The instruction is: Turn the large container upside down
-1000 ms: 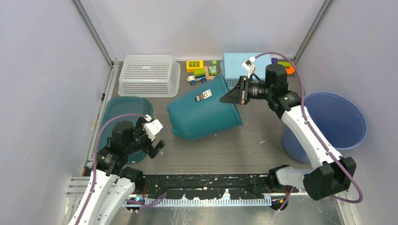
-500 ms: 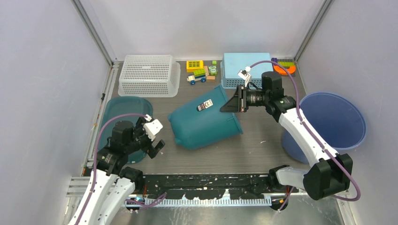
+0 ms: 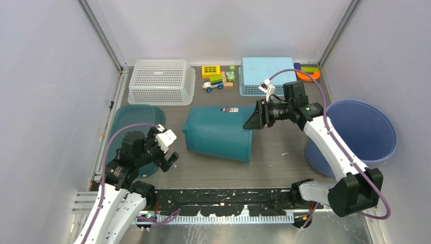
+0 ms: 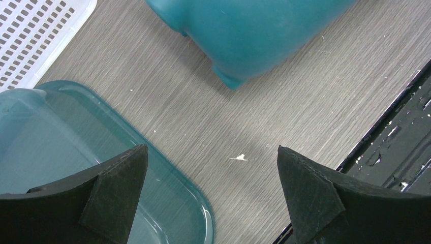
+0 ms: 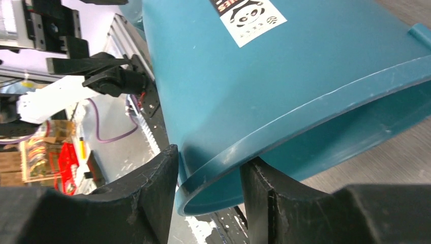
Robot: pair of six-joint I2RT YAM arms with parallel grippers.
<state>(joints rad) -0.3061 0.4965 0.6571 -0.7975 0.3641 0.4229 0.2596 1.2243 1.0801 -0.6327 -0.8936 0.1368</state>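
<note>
The large container [image 3: 218, 133], a teal bin with a sticker on its wall, lies on its side at the table's middle with its mouth toward the right. My right gripper [image 3: 252, 121] is at that mouth. In the right wrist view its jaws [image 5: 211, 155] stand apart on either side of the bin's rim [image 5: 284, 109], one finger outside and one inside, with a gap showing at the outer finger. The bin's bottom end [image 4: 254, 30] shows at the top of the left wrist view. My left gripper [image 4: 212, 148] hangs open over bare tabletop at the near left [image 3: 170, 152], holding nothing.
A teal tray [image 3: 134, 124] lies at the left, under my left gripper's outer finger. At the back stand a white basket [image 3: 161, 81], toy blocks [image 3: 216, 77] and a light blue crate [image 3: 267, 75]. A blue tub [image 3: 361, 134] sits at the right. A black strip [image 3: 223, 195] runs along the near edge.
The bin has dropped from a raised tilt to lying flat on its side. My right gripper came down with it and its jaws have parted from the rim. The left arm is unmoved.
</note>
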